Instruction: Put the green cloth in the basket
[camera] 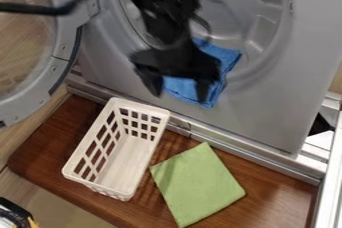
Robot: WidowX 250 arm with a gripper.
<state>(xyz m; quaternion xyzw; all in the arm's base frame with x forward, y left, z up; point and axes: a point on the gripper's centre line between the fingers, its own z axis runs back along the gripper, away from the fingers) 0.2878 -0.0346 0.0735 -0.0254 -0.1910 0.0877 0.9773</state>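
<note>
The green rectangular cloth (197, 184) is laid flat on the brown wooden board (274, 199), outside the basket. One of its corners is set just beside the long right-hand wall of the cream plastic basket with slotted sides (121, 159); whether the two are touching cannot be told. The basket is stood upright on the same board, slanted across it, with its open top turned up.

The black two-finger gripper (180, 96) is held above and beyond the basket, in front of the grey washing machine front (267, 117). Its fingers are spread well apart and pointed downward, with the crumpled blue cloth (224, 54) seen behind and between them. That cloth is draped over the lower edge of the round drum opening, and part of it is hidden by the gripper. By the black robot arm (163, 9), part of the opening is also covered.

The round glass door (57, 74) is swung open at the left. At the right, a silver metal frame (329, 182) is seen beside the board
</note>
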